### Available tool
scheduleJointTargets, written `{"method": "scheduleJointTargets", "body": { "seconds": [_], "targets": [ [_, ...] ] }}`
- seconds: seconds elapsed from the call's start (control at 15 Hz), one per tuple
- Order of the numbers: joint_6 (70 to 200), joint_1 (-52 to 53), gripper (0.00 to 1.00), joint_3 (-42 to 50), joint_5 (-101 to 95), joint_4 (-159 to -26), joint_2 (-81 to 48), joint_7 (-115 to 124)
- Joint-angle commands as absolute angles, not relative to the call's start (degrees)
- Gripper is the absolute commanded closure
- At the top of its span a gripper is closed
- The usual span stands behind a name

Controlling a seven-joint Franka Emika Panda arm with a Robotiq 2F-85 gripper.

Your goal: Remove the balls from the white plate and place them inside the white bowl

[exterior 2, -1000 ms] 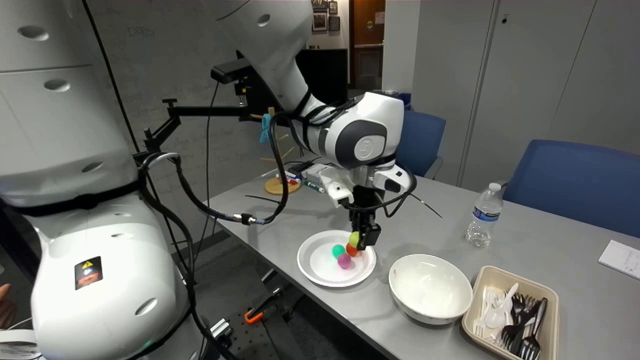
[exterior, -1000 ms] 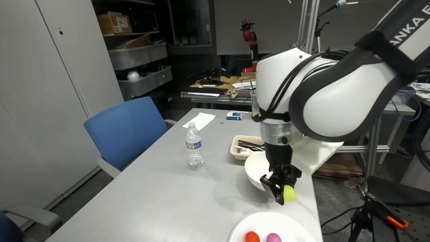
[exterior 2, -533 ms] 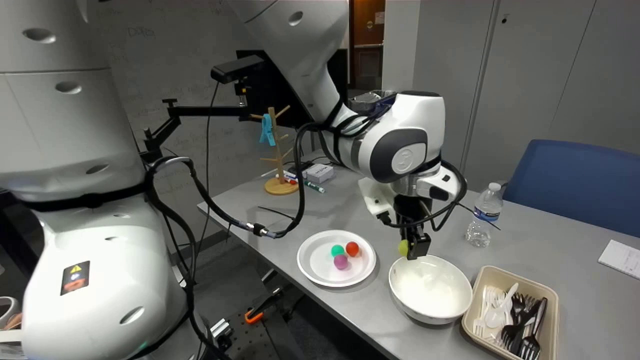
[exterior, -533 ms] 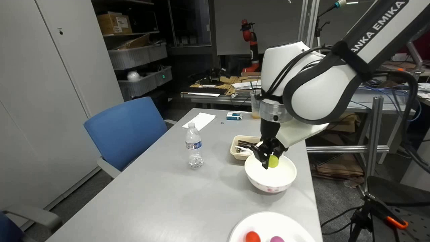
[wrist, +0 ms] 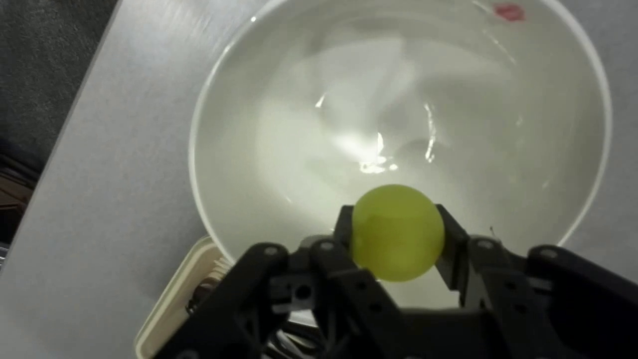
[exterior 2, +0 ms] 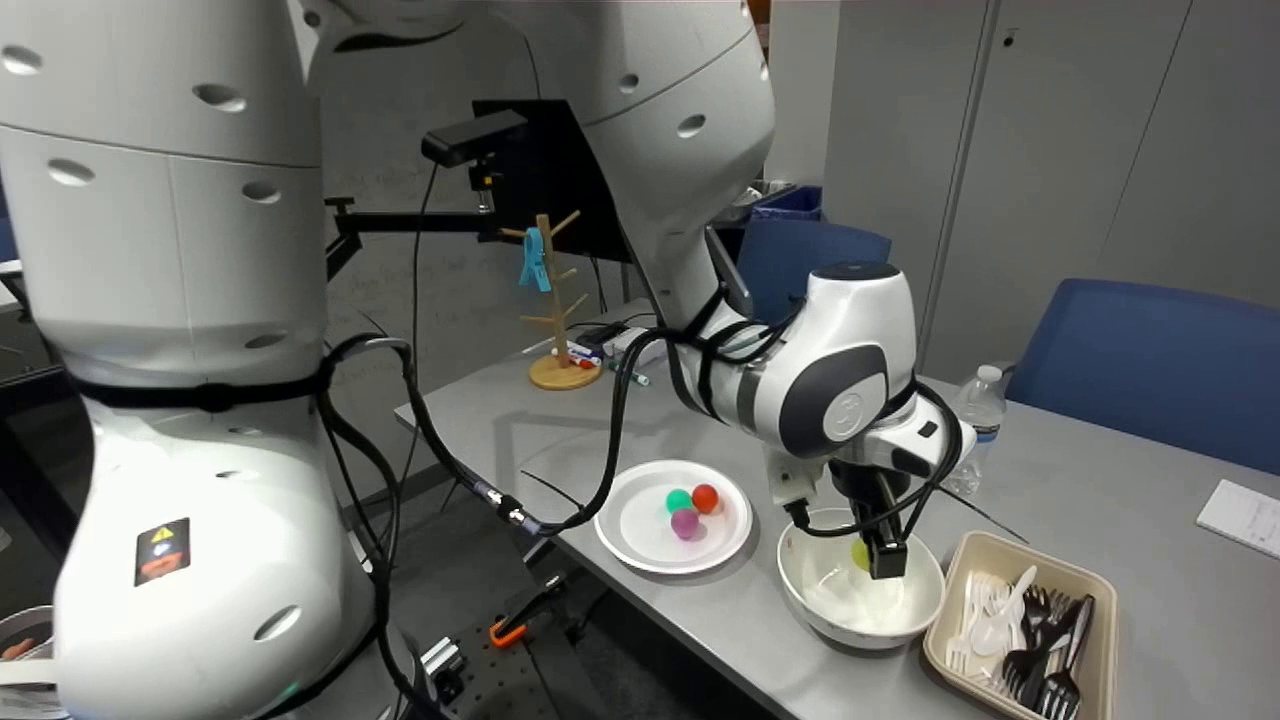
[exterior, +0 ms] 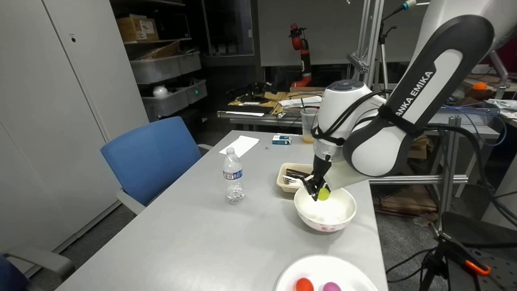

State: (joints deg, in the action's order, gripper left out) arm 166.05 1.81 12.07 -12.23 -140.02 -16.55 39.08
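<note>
My gripper (wrist: pixel 398 219) is shut on a yellow-green ball (wrist: pixel 398 244), one finger on each side of it. In both exterior views the gripper (exterior: pixel 317 193) holds the ball (exterior: pixel 323 194) low over the white bowl (exterior: pixel 323 221), by its tray side. The bowl (wrist: pixel 279 144) fills much of the wrist view and no ball lies in it. The white plate (exterior 2: pixel 632 530) carries a red ball (exterior 2: pixel 705 498), a pink ball (exterior 2: pixel 685 523) and a green ball (exterior 2: pixel 678 501). In an exterior view the plate (exterior: pixel 331 266) is cut off at the bottom and the green ball is out of view.
A beige tray (exterior 2: pixel 1103 640) of plastic cutlery stands close beside the bowl. A water bottle (exterior: pixel 233 178) stands on the grey table, partly behind the arm in an exterior view. A wooden stand (exterior 2: pixel 560 372) is near the plate's far side. The table edge runs near bowl and plate.
My gripper has carried the yellow-green ball from above the plate across to the bowl, then lowered it over the bowl's opening. The other balls have stayed on the plate, shifting only slightly.
</note>
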Motion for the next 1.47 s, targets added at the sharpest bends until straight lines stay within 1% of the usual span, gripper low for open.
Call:
{"method": "scheduleJointTargets", "body": {
  "seconds": [0.0, 0.07, 0.13, 0.33, 0.4, 0.47, 0.67, 1.0, 1.4],
  "targets": [
    [169.0, 7.2, 0.71, 17.7, -12.6, -137.6, -21.3, 42.9],
    [169.3, 8.3, 0.36, 18.8, -12.0, -137.4, -22.1, 43.1],
    [169.1, 9.1, 0.34, 19.4, -11.5, -137.3, -22.5, 43.3],
    [168.6, 11.2, 0.14, 20.9, -10.7, -137.2, -22.9, 44.0],
    [168.0, 11.8, 0.05, 21.3, -10.7, -137.2, -22.4, 44.3],
    [167.5, 12.2, 0.01, 21.5, -10.5, -137.3, -21.9, 44.6],
    [164.2, 13.2, 0.00, 21.8, -10.6, -137.9, -18.5, 44.9],
    [157.7, 12.8, 0.00, 19.9, -13.5, -139.3, -10.8, 45.5],
    [152.0, 8.9, 0.00, 9.9, -9.1, -140.4, -5.0, 41.3]
  ]
}}
